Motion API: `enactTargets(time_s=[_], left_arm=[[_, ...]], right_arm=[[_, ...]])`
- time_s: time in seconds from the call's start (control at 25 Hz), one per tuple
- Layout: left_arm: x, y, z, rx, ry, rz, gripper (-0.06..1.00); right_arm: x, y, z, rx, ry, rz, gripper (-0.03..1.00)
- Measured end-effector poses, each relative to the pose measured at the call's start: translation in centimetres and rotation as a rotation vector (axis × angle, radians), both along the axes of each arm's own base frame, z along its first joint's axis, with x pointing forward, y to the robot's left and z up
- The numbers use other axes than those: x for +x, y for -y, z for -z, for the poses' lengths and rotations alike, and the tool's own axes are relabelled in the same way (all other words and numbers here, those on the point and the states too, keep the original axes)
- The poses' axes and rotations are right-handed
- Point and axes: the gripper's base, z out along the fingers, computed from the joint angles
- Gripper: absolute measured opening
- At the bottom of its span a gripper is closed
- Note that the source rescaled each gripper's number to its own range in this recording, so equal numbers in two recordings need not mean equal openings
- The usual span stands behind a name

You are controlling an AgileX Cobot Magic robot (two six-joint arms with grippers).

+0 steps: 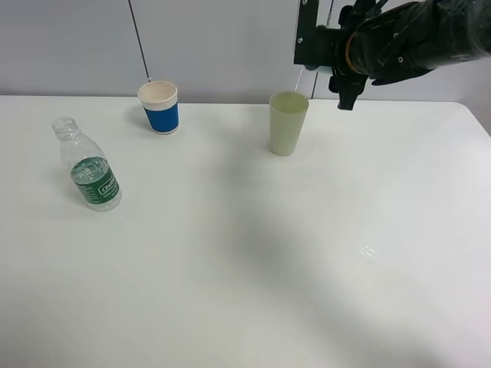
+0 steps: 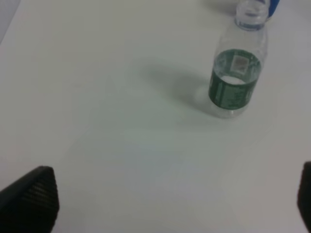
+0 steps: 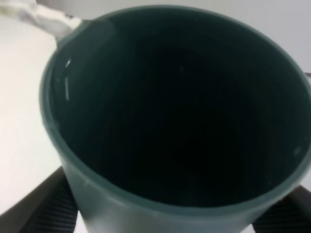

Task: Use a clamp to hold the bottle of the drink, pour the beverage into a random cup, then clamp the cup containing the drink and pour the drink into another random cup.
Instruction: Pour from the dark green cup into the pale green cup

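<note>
A clear bottle [image 1: 90, 170] with a green label stands upright and uncapped at the left; it also shows in the left wrist view [image 2: 236, 73]. A blue paper cup [image 1: 159, 106] stands behind it. A pale green cup [image 1: 288, 123] stands at the back middle. My right gripper [image 1: 347, 90] is raised just right of and above the pale green cup. In the right wrist view it [image 3: 165, 213] is shut on a dark teal cup [image 3: 175, 121], tilted toward the camera, its inside dark. My left gripper [image 2: 170, 204] is open, high over the table, well short of the bottle.
The white table [image 1: 253, 261] reaches to a grey wall at the back. A dark cable [image 1: 139, 38] runs down the wall behind the blue cup. The table's right edge [image 1: 479, 123] lies near the right arm.
</note>
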Motion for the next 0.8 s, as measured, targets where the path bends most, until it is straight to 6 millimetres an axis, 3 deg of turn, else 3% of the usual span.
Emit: enactTargets(time_s=[0.8], left_arm=[[0.0, 0.0, 0.0, 0.0, 0.0, 0.0, 1.0]], right_arm=[[0.03, -0.15, -0.04, -0.134, -0.003, -0.083, 0.02]])
